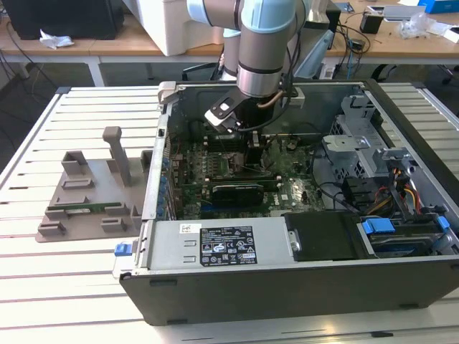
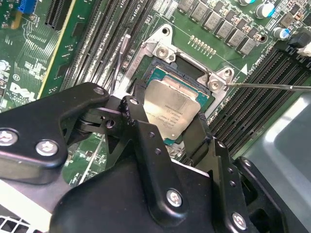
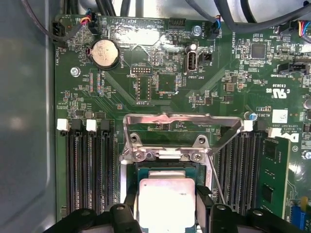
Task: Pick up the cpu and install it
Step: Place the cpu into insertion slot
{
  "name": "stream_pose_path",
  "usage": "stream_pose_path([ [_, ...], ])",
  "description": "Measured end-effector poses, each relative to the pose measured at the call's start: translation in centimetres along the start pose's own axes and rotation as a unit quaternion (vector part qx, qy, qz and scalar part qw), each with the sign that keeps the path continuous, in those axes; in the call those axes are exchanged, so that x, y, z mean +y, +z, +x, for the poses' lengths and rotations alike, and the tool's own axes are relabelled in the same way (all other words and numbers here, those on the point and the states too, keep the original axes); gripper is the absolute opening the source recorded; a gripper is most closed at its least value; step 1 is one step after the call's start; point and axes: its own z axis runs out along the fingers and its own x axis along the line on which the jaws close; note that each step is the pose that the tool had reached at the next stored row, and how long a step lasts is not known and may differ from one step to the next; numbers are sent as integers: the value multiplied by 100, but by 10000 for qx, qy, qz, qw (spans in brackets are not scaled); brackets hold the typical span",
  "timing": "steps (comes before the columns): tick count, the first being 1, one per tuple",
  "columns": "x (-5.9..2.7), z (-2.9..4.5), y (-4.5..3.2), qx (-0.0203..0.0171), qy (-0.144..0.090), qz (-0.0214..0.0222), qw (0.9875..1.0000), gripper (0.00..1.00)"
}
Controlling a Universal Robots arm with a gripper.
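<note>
on the exterior view's left a grey fixture [image 1: 86,193] sits on the slatted surface [image 1: 36,287]. to its right lies the open computer case [image 1: 301,287], where the hand [image 1: 255,147] reaches down to the motherboard [image 1: 290,190]. in both wrist views its fingers [image 2: 137,104] are clamped on opposite edges of the cpu [image 2: 172,114], which is at the open socket [image 2: 189,63] below the raised load plate [image 3: 182,120]. whether it is seated, i cannot tell.
</note>
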Motion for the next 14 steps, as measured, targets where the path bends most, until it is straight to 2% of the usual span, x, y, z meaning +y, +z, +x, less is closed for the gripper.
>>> stream_pose_path([
  [7,1,1,9,1,0,-1,10000,55],
  [8,1,1,10,2,0,-2,10000,56],
  [9,1,1,10,2,0,-1,10000,62],
  [14,0,0,-7,1,0,-1,10000,62],
])
